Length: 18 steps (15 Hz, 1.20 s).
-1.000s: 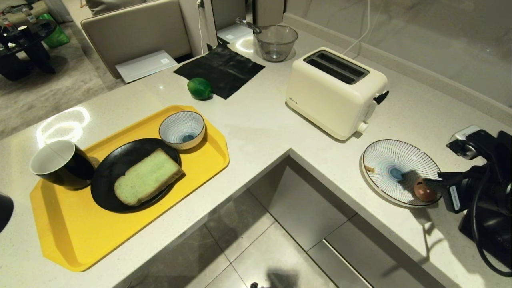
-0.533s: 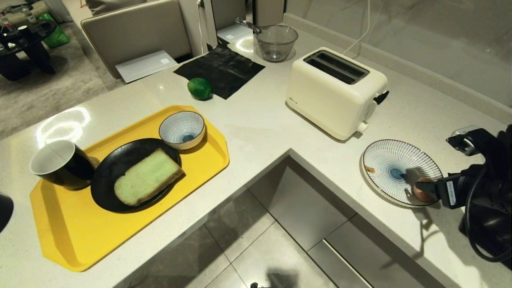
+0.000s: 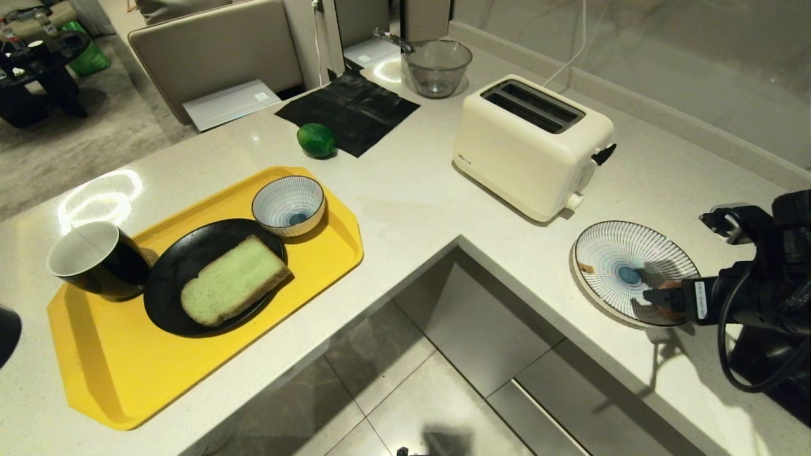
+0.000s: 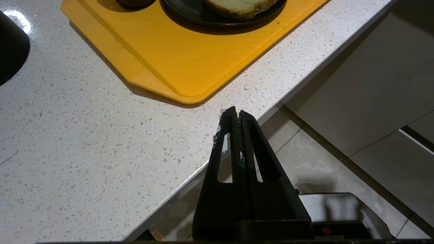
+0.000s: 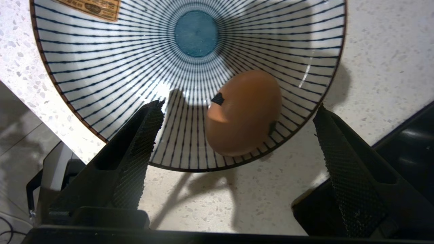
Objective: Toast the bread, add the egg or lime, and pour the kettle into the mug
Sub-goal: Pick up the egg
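Observation:
The egg (image 5: 244, 115), brown with a small dark mark, lies near the rim of a blue-and-white striped plate (image 3: 608, 253) on the right counter. My right gripper (image 5: 239, 105) is open, one finger on each side of the egg without touching it; in the head view the right gripper (image 3: 659, 296) hides most of the egg. The bread (image 3: 234, 278) rests on a black plate (image 3: 171, 266) on the yellow tray (image 3: 114, 373), with the mug (image 3: 95, 256) to its left. The lime (image 3: 317, 139) sits on the far counter. My left gripper (image 4: 235, 113) is shut and empty over the counter edge.
A cream toaster (image 3: 532, 145) stands behind the striped plate. A striped bowl (image 3: 288, 204) is on the tray. A black cloth (image 3: 348, 107) and a glass bowl (image 3: 437, 66) sit at the back. A black rounded body (image 3: 6, 335) shows at the left edge.
The right gripper has opened wide and turned a little, so its fingers now straddle the egg. Nothing else has moved.

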### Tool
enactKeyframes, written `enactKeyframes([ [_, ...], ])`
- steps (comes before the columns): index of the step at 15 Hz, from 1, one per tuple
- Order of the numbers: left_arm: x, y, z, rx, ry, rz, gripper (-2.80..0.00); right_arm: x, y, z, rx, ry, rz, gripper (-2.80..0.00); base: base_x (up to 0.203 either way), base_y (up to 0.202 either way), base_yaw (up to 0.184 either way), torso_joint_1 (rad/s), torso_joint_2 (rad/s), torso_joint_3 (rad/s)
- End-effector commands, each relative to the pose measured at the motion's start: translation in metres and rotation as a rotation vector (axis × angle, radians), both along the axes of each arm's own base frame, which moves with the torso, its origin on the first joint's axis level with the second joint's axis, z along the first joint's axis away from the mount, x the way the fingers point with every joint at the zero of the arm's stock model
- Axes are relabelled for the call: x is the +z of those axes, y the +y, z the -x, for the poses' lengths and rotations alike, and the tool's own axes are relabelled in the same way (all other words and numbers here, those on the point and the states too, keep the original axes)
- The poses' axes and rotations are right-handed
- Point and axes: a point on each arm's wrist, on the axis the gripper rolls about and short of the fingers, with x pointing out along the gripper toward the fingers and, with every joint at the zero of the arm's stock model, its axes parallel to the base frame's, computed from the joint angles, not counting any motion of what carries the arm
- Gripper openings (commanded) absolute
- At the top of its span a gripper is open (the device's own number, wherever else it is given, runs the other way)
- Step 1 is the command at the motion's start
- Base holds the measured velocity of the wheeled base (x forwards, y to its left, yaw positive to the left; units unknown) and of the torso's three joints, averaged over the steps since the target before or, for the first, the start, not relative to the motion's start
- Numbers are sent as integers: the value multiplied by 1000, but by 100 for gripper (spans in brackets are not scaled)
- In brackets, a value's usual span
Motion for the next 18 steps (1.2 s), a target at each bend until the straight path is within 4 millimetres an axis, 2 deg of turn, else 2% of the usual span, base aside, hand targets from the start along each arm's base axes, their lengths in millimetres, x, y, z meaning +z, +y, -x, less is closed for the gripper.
enactKeyframes([
  [1,0,0,0,0,0,0,-280,-5,2,-5,7,18,1,0,0,0,0,0,0,0],
  [7,0,0,0,0,1,0,-280,-16,3,-14,9,60,1,0,0,0,0,0,0,0],
  [17,0,0,0,0,1,0,-280,-17,2,-21,4,63,-5,0,0,0,0,0,0,0],
  [18,0,0,0,0,1,0,-280,-17,2,-21,4,63,-5,-280,0,0,0,0,0,0],
])
